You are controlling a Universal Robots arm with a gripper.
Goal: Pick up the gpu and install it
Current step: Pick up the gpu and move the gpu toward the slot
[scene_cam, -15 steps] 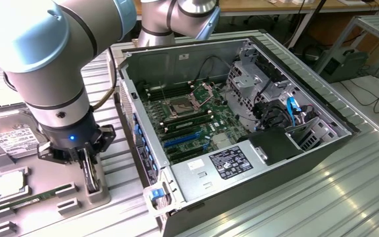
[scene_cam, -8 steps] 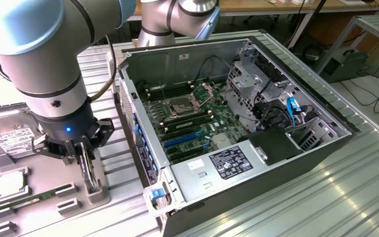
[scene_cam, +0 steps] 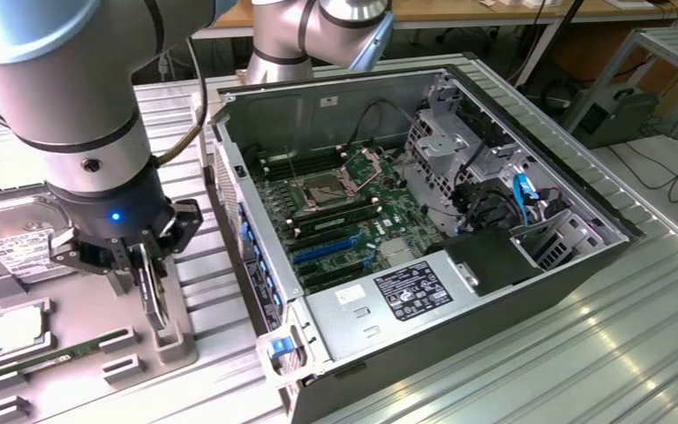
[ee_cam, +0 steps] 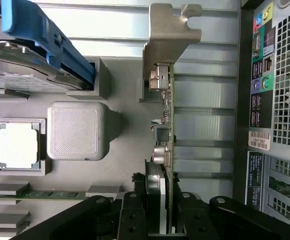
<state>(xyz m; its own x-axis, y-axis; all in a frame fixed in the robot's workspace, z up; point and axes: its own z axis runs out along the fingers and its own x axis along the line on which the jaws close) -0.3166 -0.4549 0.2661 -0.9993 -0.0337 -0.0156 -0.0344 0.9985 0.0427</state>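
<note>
The black, matte gripper hangs over the grey, grainy printed tray at the exterior view's left. Its jaws are narrow, clamped on the flat faces of the gpu. The thin card hangs on edge above the tray's slotted holder, just beside the open computer case. In the wrist view the gpu appears edge-on between the fingers, with its bent silver bracket at the far end. A square chip lies flat in a tray pocket.

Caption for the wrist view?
Wrist view: fingers grip the gpu, on edge over the gray tray, beside the PC case.
</note>
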